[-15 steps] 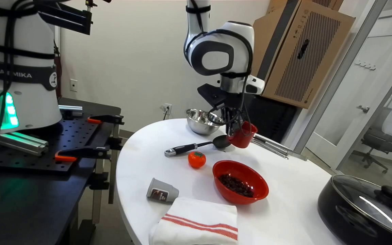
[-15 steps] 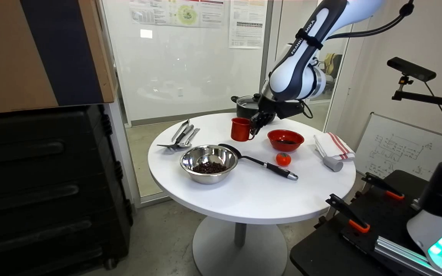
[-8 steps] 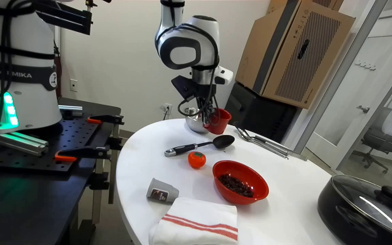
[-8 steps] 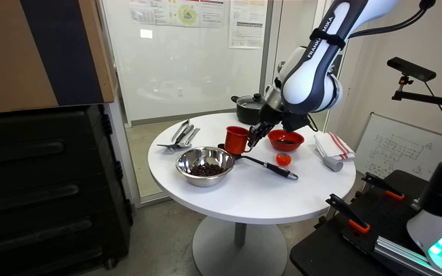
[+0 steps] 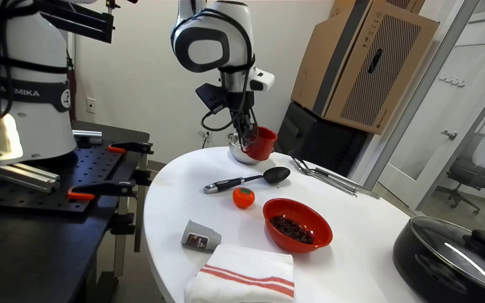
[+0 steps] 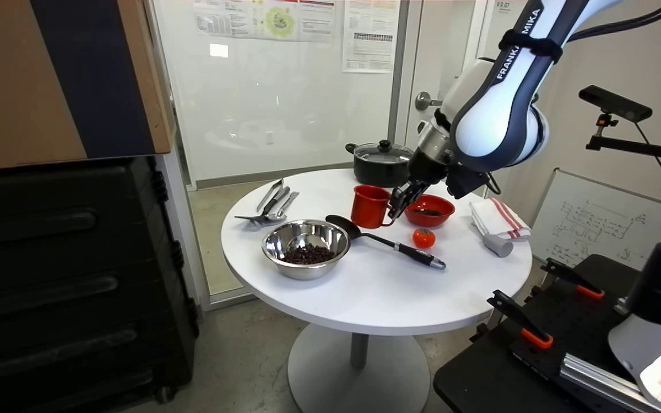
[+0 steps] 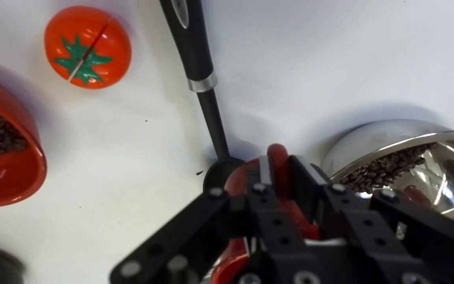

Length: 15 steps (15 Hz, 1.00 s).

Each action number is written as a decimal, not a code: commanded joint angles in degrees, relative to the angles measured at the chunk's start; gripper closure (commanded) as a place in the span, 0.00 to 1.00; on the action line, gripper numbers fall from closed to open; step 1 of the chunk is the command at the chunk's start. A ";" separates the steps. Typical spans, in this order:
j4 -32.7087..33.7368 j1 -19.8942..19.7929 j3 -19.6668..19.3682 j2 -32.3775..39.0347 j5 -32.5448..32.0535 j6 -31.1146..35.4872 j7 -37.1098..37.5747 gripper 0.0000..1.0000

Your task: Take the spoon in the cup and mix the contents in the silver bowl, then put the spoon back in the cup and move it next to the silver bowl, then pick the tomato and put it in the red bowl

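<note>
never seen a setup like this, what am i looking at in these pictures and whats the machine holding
The white-and-black machine is a single robot arm, ending in a two-fingered gripper that works like a hand. Two pictures are taken from outside, at different spots; the third is shot from the arm itself, looking down past the gripper.

The gripper is shut on the handle of a red cup, which looks lifted off the round white table.

On that table are a silver bowl and a red bowl, both holding dark beans, plus a tomato, a black serving spoon, a grey cup lying on its side, a folded towel, a lidded pot and some utensils.
</note>
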 commanded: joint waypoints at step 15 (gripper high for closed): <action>0.47 18.24 -16.70 -2.36 -1.46 -12.63 0.62 0.96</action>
